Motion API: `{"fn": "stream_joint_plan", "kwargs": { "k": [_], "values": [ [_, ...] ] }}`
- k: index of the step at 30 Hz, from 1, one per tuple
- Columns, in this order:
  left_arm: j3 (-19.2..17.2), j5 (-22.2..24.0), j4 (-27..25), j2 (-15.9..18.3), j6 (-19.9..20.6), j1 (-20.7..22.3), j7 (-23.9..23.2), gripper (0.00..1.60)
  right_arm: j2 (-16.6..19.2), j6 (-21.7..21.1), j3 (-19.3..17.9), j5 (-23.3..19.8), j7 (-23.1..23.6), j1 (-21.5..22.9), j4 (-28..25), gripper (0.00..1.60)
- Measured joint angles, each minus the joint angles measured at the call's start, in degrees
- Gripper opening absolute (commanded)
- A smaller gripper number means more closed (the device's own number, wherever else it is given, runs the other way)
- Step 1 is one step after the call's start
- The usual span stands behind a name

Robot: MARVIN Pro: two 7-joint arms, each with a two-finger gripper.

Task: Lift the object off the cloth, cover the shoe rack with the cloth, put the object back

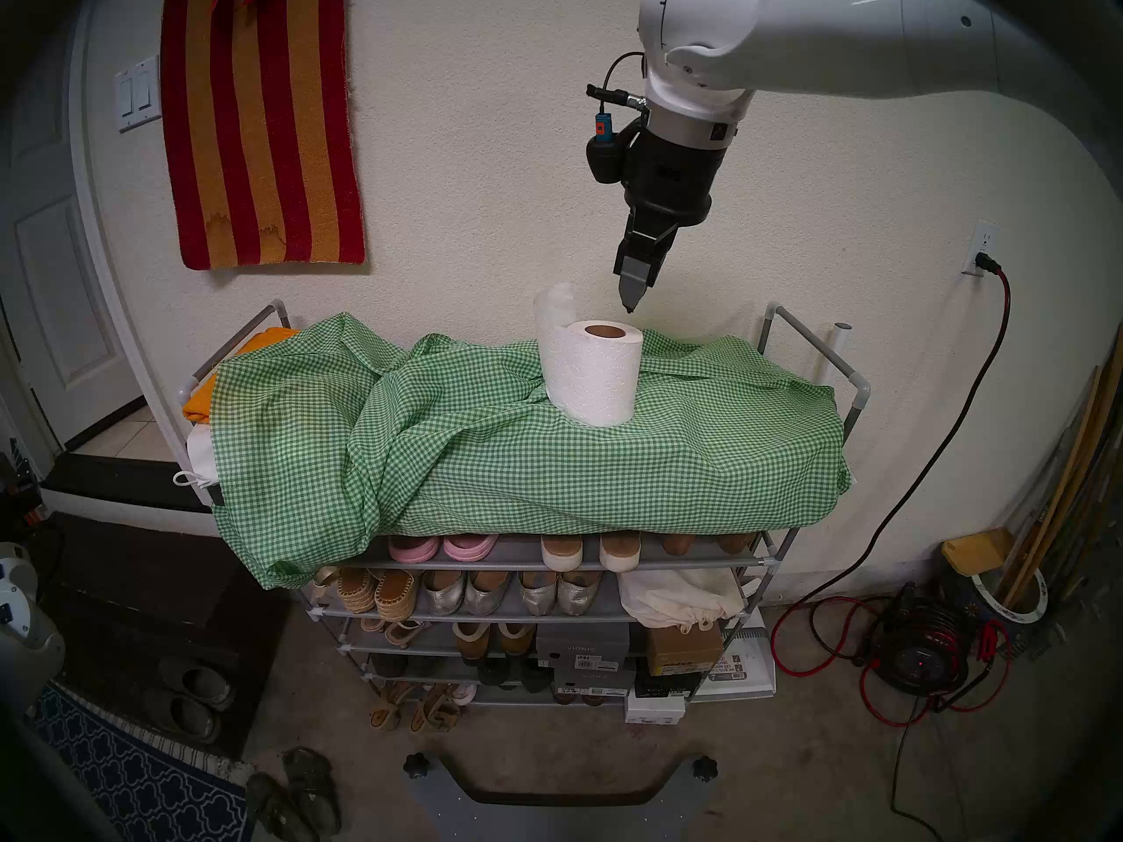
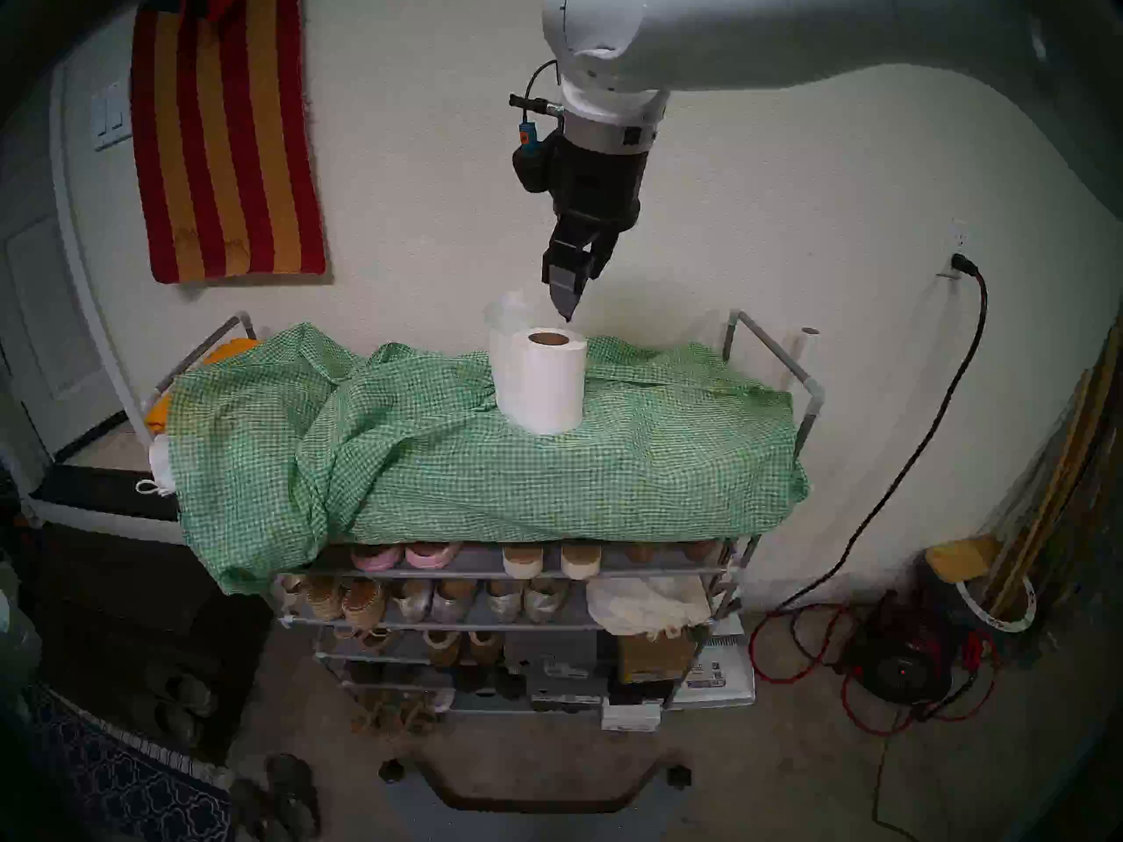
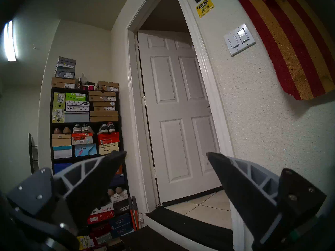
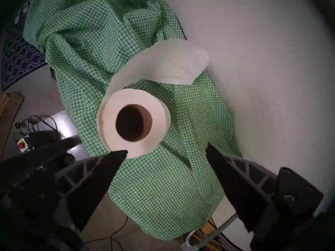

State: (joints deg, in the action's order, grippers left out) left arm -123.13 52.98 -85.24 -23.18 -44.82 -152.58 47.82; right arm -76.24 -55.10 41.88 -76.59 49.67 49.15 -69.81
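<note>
The white paper roll [image 1: 592, 379] [image 2: 541, 385] stands upright on the cloth, brown core up, with a loose sheet curling up behind it. The green-and-white checked cloth [image 1: 486, 446] [image 2: 607, 470] lies bunched over the top of the shoe rack [image 1: 753, 561] and hangs down at the front left; the lower tiers of shoes show. My right gripper [image 1: 629, 306] [image 2: 568, 315] hangs open just above and behind the roll, pointing down. In the right wrist view the roll [image 4: 134, 96] sits just ahead of the spread fingertips [image 4: 166, 151], over the cloth [image 4: 163, 190]. My left gripper [image 3: 166, 153] is open and empty, facing a door.
A folded orange cloth [image 1: 200, 397] and a white drawstring bag [image 1: 200, 458] stick out at the rack's left end. A striped rug [image 1: 261, 124] hangs on the wall. A red cord reel [image 1: 917, 646] sits on the floor at right. Stacked shoeboxes [image 3: 85, 118] fill a shelf by the door.
</note>
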Motion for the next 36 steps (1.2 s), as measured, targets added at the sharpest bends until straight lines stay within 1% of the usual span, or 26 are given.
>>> {"fn": "stream_joint_plan", "kwargs": {
  "k": [5,11,25,36],
  "values": [
    [0.0,0.0,0.0,0.0,0.0,0.0,0.0,1.6,-2.07,0.02,1.06,-0.71,0.02,-1.21,1.58,1.6],
    [0.0,0.0,0.0,0.0,0.0,0.0,0.0,1.6,-3.13,0.76,2.53,-1.45,0.62,-1.79,2.34,1.6],
    [0.0,0.0,0.0,0.0,0.0,0.0,0.0,1.6,-4.96,4.54,6.37,-2.21,4.45,-2.67,5.33,1.6],
    [0.0,0.0,0.0,0.0,0.0,0.0,0.0,1.6,-7.86,6.76,8.33,-2.66,6.79,-3.38,9.43,1.6]
  ]
}}
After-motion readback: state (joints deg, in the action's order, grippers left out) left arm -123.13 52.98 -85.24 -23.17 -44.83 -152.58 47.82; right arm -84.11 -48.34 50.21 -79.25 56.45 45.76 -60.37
